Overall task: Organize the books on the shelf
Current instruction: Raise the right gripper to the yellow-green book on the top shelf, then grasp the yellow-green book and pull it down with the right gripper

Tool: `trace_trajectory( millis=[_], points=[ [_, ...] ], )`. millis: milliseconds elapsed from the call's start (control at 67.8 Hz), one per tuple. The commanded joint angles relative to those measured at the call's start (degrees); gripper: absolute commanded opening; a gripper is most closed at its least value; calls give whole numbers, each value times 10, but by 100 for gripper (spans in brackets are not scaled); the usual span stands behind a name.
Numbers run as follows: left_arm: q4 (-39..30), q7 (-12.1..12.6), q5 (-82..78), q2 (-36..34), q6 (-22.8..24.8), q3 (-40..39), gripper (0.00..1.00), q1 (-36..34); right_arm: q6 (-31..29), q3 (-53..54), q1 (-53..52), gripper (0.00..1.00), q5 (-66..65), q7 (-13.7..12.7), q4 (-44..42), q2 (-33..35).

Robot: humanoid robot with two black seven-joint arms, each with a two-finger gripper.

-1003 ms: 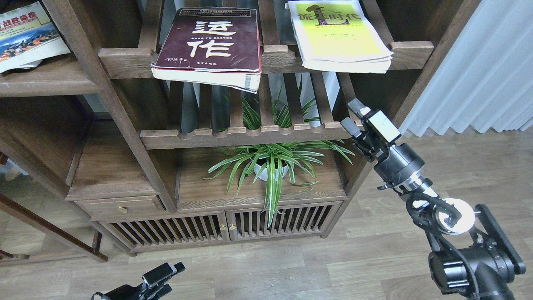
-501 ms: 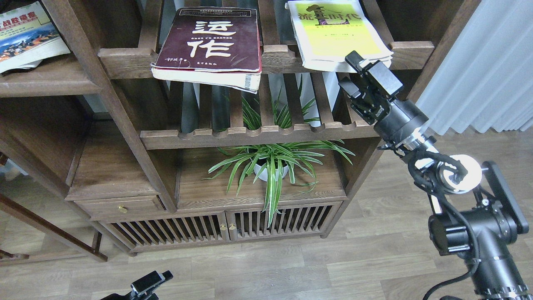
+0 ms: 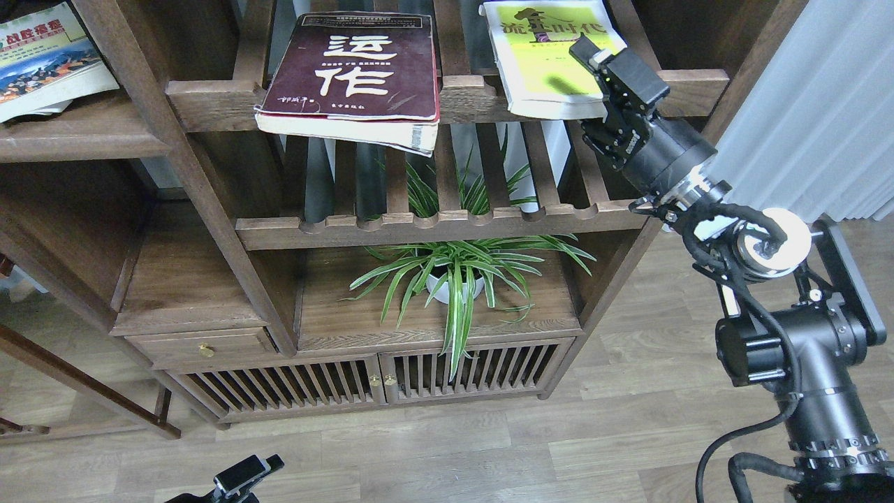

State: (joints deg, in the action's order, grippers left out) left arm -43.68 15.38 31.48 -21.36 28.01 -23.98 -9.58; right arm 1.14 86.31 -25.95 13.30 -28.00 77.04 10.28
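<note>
**Right gripper at the yellow-green book, left gripper low by the floor**

Nearest, at the bottom edge, only the tip of the left gripper (image 3: 244,476) shows — the arm is cut off, and whether its fingers are parted cannot be told. Beyond it stands the bookcase: slatted cabinet doors (image 3: 370,383), then a spider plant (image 3: 457,276) in a white pot under a slatted rack (image 3: 419,227) with a notched front rail.

The right arm rises from the lower right corner, elbow bent, wrist angled up and to the left. The right gripper (image 3: 594,84) spreads its fingers over the near right corner of the yellow-green book (image 3: 545,70) — one finger above the cover, the other below the page edge, hiding that corner; it has not clamped down.

That book lies on the upper slatted rack, overhanging its front rail. Left of it, well apart, the maroon book (image 3: 360,73) overhangs too. Far left, the colourful book (image 3: 45,59), cut off by the frame, rests on the solid shelf (image 3: 77,136).
</note>
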Motion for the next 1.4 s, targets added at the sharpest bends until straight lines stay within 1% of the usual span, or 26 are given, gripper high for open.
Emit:
trace_trajectory(
  millis=[0, 59, 74, 88, 192, 206, 221, 236, 457, 516, 531, 678, 796, 929, 1077, 1195, 1209, 1268, 1386],
  points=[
    [0, 0, 0, 0, 0, 0, 100, 0, -5, 0, -1, 43, 0, 0, -2, 9],
    [0, 0, 0, -1, 0, 0, 100, 1, -8, 0, -1, 35, 1, 0, -2, 12],
    [0, 0, 0, -1, 0, 0, 100, 1, -8, 1, -1, 33, 1, 0, -2, 13],
    [0, 0, 0, -1, 0, 0, 100, 0, -9, 2, -1, 27, 1, 0, -2, 13],
    [1, 0, 0, 0, 0, 0, 100, 0, -22, 3, -1, 12, 4, 0, -2, 15],
    [1, 0, 0, -1, 0, 0, 100, 0, -25, 4, -1, 7, 5, 0, -2, 15],
    [1, 0, 0, 0, 0, 0, 100, 0, -26, 4, -1, 5, 6, 0, -2, 15],
    [1, 0, 0, -1, 0, 0, 100, 0, -27, 4, -1, 4, 6, 0, -2, 15],
    [2, 0, 0, -1, 0, 0, 100, 0, -34, 16, 3, 2, 8, 0, -1, 30],
    [3, 0, 0, -1, 0, 0, 100, 0, -44, 29, 8, 2, 16, 0, 0, 34],
    [4, 0, 1, -1, 0, 0, 100, 0, -64, 42, 17, 2, 33, 0, 0, 34],
    [4, -2, 0, -1, 0, 0, 100, 1, -123, 60, 69, 2, 79, 0, 14, 55],
    [6, -2, 0, 0, 0, 0, 100, 4, -183, 68, 129, 1, 128, 0, 34, 82],
    [8, -1, -2, 1, 0, 1, 100, 5, -234, 68, 188, 1, 181, 0, 69, 110],
    [8, 0, -2, 5, 0, 1, 100, 4, -291, 67, 253, 1, 212, 0, 91, 120],
    [7, -2, 3, 7, 0, -1, 100, 3, -291, 63, 310, 2, 220, 0, 94, 120],
    [3, -4, 3, 8, 0, -4, 100, 0, -291, 56, 345, 2, 225, 0, 93, 119],
    [-2, -5, 5, 9, 0, -14, 100, -2, -291, 51, 377, 2, 225, 0, 93, 115],
    [-24, -5, 6, 15, 0, -42, 100, -2, -291, 3, 425, 2, 224, 0, 92, 102]
  ],
)
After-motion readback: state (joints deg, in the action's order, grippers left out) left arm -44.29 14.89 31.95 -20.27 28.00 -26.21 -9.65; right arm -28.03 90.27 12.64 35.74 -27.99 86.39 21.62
